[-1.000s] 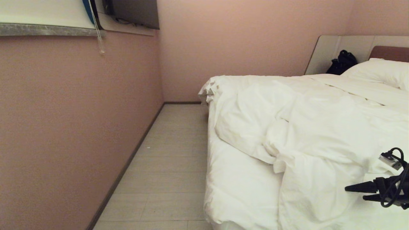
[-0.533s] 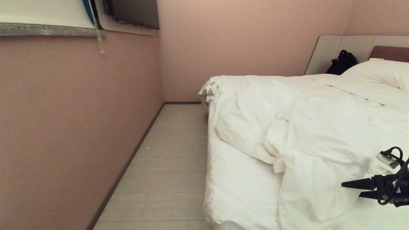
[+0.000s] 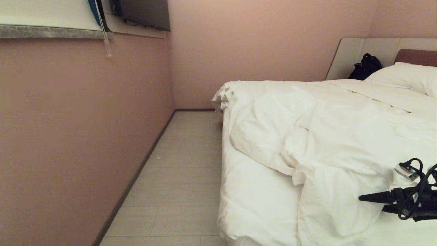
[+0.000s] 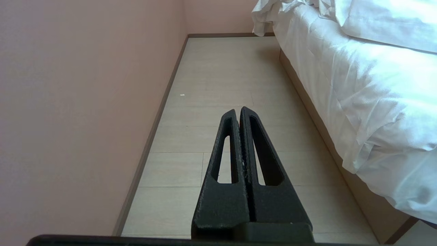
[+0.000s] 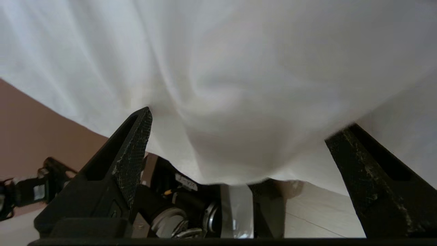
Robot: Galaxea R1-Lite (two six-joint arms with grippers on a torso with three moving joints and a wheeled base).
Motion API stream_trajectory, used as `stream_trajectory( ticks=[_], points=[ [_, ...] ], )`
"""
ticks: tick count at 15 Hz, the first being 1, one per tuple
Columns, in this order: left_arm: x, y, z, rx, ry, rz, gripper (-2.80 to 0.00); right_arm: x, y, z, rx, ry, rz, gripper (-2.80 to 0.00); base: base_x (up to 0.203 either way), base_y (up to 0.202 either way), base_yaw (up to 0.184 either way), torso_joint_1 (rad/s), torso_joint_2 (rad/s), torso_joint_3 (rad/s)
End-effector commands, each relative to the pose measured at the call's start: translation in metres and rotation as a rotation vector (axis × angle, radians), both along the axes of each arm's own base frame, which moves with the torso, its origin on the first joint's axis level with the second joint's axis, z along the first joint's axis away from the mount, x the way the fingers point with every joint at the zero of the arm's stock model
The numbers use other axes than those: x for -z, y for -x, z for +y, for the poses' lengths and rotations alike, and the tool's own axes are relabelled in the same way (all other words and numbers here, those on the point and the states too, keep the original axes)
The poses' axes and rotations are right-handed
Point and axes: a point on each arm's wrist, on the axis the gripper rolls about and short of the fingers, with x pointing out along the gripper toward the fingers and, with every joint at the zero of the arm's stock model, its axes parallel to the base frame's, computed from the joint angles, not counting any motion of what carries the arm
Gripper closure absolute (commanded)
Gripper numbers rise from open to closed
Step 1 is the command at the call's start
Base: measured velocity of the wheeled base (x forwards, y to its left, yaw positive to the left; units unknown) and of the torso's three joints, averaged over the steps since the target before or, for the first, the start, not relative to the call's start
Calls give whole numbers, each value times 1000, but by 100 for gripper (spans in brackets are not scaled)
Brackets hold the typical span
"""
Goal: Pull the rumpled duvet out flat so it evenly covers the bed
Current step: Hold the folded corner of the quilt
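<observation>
The white duvet [image 3: 334, 136] lies rumpled on the bed [image 3: 252, 191], bunched toward the middle so that bare sheet shows at the near left corner. My right gripper [image 3: 370, 202] hovers tilted downward at the duvet's near right edge, pointing left, and is open. In the right wrist view a hanging fold of the duvet [image 5: 239, 68] fills the space ahead of the right gripper [image 5: 249, 118], whose fingers [image 5: 136, 147] stand wide apart and do not pinch it. My left gripper [image 4: 238, 109] is shut on nothing, parked low over the floor beside the bed's side [image 4: 358, 85].
A pink wall [image 3: 68, 136] runs along the left, with a narrow strip of pale floor [image 3: 177, 177] between it and the bed. A pillow [image 3: 406, 77], a black bag [image 3: 366, 66] and the brown headboard [image 3: 416, 56] are at the far right. A window sill [image 3: 47, 31] juts out up high.
My right gripper has slid a little to the left along the duvet's near edge, still open. The duvet and the left gripper have not moved.
</observation>
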Motion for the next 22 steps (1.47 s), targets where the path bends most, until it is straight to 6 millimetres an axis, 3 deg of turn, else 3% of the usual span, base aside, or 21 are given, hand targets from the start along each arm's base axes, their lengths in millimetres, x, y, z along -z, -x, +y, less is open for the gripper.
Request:
stream_trajectory(
  ticks=[1,14,22],
  points=[
    [0,0,0,0,0,0,0,3,-4,4,-24,-28,-5,-280,0,0,0,0,0,0],
    [0,0,0,0,0,0,0,7,-46,43,-176,-78,-16,-280,0,0,0,0,0,0],
    [0,0,0,0,0,0,0,-1,-95,72,-95,-168,-38,-280,0,0,0,0,0,0]
  ],
)
